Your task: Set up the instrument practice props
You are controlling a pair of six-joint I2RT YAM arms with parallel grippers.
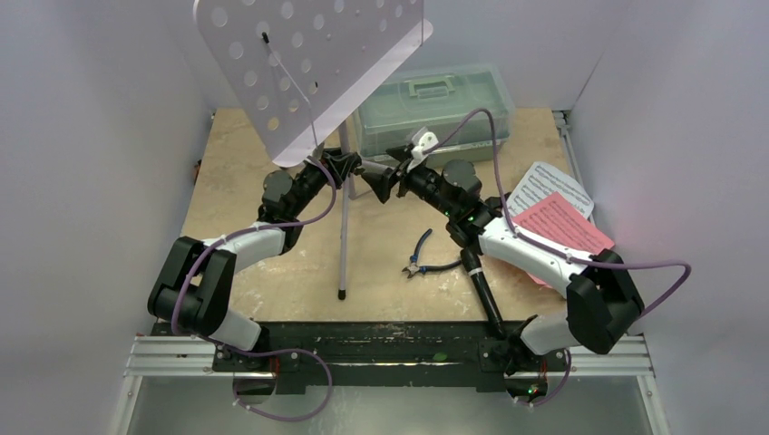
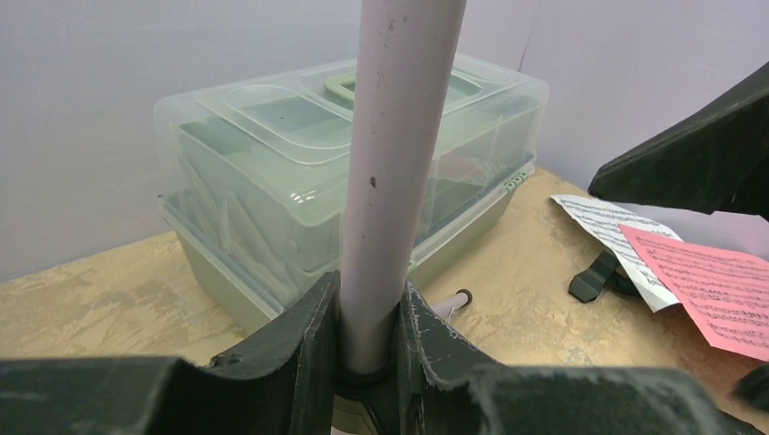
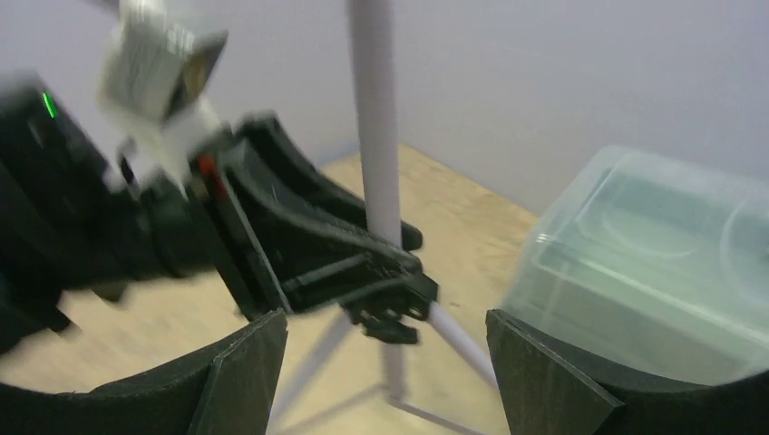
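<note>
The pale lilac music stand stands mid-table, its perforated desk (image 1: 308, 63) high at the back and its pole (image 1: 343, 227) running down to the tripod legs. My left gripper (image 1: 345, 166) is shut on the pole (image 2: 399, 163), which sits between its fingers (image 2: 308, 353). My right gripper (image 1: 376, 184) is open and empty just right of the pole (image 3: 376, 127). The white sheet (image 1: 553, 186) and the pink sheet (image 1: 562, 227) lie overlapping at the right. A black rod with a white band (image 1: 485, 299) lies by the right arm; I cannot tell whether it is the microphone. The round-based stand is not in view.
The translucent green toolbox (image 1: 435, 109) stands shut just behind the stand's pole and shows close in the left wrist view (image 2: 272, 172) and the right wrist view (image 3: 662, 272). Blue-handled pliers (image 1: 422, 256) lie right of the stand's front leg. White walls enclose the table.
</note>
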